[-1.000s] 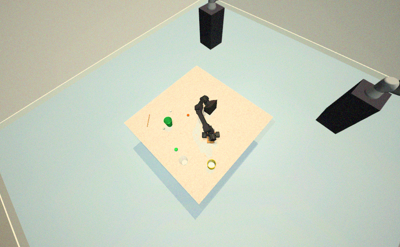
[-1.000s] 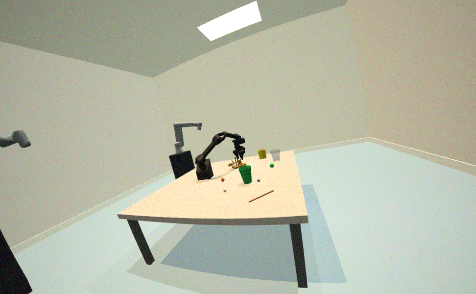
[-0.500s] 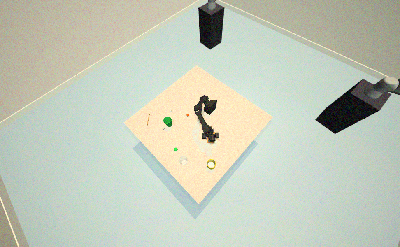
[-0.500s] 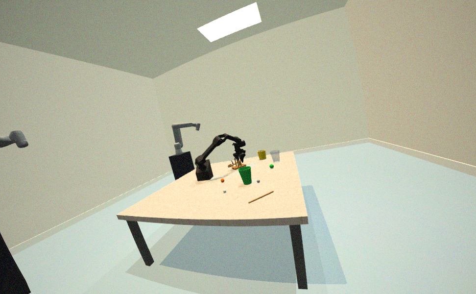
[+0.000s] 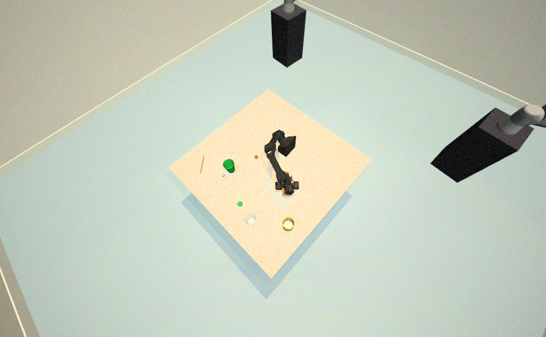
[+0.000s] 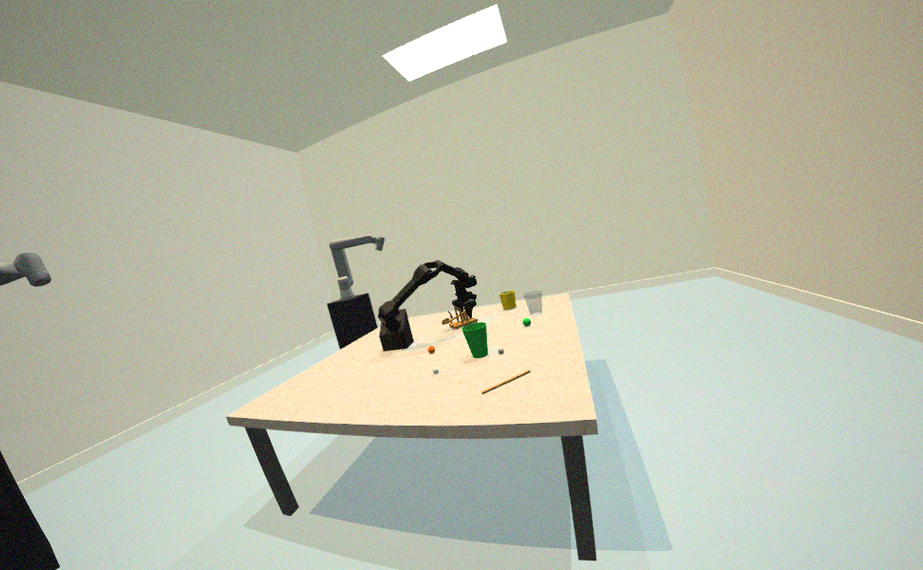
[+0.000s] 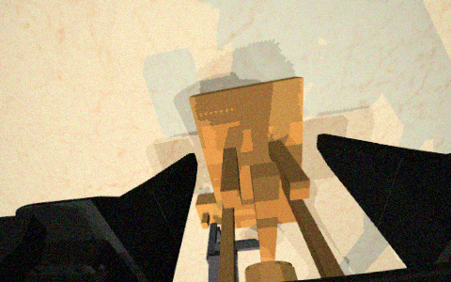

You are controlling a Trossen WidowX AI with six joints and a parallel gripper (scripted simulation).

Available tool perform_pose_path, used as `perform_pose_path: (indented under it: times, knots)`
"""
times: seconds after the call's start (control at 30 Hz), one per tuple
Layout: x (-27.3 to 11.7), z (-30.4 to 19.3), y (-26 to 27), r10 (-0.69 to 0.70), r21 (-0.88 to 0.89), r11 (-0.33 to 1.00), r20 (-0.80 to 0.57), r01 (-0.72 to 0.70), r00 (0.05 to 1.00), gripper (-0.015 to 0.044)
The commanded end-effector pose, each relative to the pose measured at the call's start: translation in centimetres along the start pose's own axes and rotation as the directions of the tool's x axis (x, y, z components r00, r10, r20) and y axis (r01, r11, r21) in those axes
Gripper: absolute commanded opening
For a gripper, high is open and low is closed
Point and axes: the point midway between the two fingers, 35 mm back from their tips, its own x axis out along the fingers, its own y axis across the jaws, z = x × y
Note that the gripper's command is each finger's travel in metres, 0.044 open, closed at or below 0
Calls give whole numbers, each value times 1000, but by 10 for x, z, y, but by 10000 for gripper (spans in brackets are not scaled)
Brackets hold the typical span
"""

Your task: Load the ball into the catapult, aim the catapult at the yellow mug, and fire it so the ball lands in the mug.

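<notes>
The wooden catapult (image 5: 283, 193) (image 6: 463, 324) (image 7: 287, 105) stands on the table below my wrist. My gripper (image 5: 286, 185) (image 6: 465, 313) (image 7: 255, 149) is open and low over it, one finger on each side of its frame, with gaps showing in the wrist view. The catapult's cup is partly cut off at the bottom of the wrist view. The yellow mug (image 5: 288, 229) (image 6: 507, 301) stands upright beyond the catapult's far end. An orange ball (image 5: 256, 156) (image 6: 431, 350) and a green ball (image 5: 240, 203) (image 6: 526, 322) lie apart on the table.
A green cup (image 5: 228, 164) (image 6: 477, 341) stands near two small grey balls (image 5: 232, 151) (image 5: 223, 175) (image 6: 435, 371) (image 6: 500, 351). A thin stick (image 5: 202, 164) (image 6: 505, 382) lies near the table edge. A clear cup (image 5: 249, 217) (image 6: 533, 302) stands near the yellow mug.
</notes>
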Motion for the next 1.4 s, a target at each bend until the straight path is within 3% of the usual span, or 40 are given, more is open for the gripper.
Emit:
perform_pose_path:
  times: [0.0, 0.23, 0.47, 0.63, 1.37]
  knots:
    - [0, 0, 0, 0, 0, 1000, 1, 0, 1000, 361]
    - [0, 0, 0, 0, 0, 1000, 1, 0, 1000, 177]
    - [0, 0, 0, 0, 0, 1000, 1, 0, 1000, 131]
    - [-48, 1, 1, 3, 0, 1000, 1, -3, 1000, 0]
    - [-25, 1, 1, -1, -9, 1000, -2, 1, 1000, 0]
